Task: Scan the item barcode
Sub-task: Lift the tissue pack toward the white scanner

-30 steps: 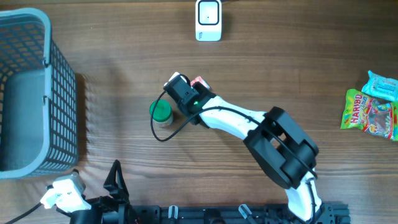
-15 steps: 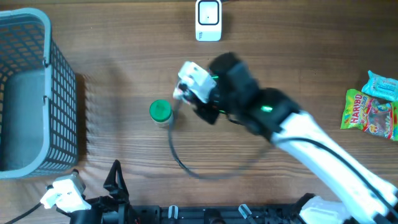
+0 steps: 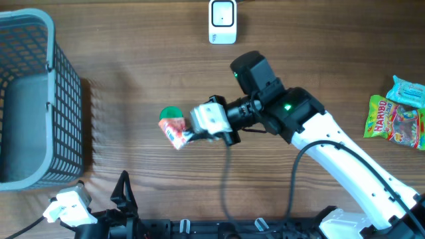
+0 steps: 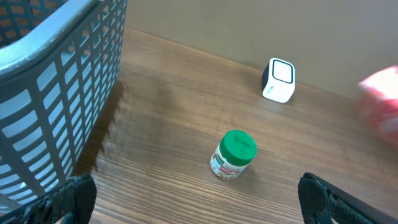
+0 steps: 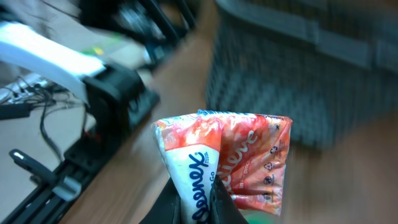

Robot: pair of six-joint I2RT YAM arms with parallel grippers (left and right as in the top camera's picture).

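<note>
My right gripper (image 3: 190,133) is shut on a red-and-white Kleenex tissue pack (image 3: 174,131) and holds it in the air, high over the table. In the right wrist view the pack (image 5: 231,155) is pinched by its white part between the black fingers (image 5: 198,204). The white barcode scanner (image 3: 222,22) stands at the table's far edge, well away from the pack. My left gripper (image 4: 199,208) is open and raised near the table's front edge, looking at the jar (image 4: 234,154) and the scanner (image 4: 278,80). A pink blur at that view's right edge is the pack (image 4: 382,102).
A grey mesh basket (image 3: 26,99) fills the left side and looms close in the left wrist view (image 4: 56,81). A Haribo bag (image 3: 393,121) and a teal packet (image 3: 406,90) lie at the right edge.
The right arm has lifted off the table beside the jar, swung up and turned. The tissue pack has come up with it and now hangs high over the table. The left gripper has stayed put.
</note>
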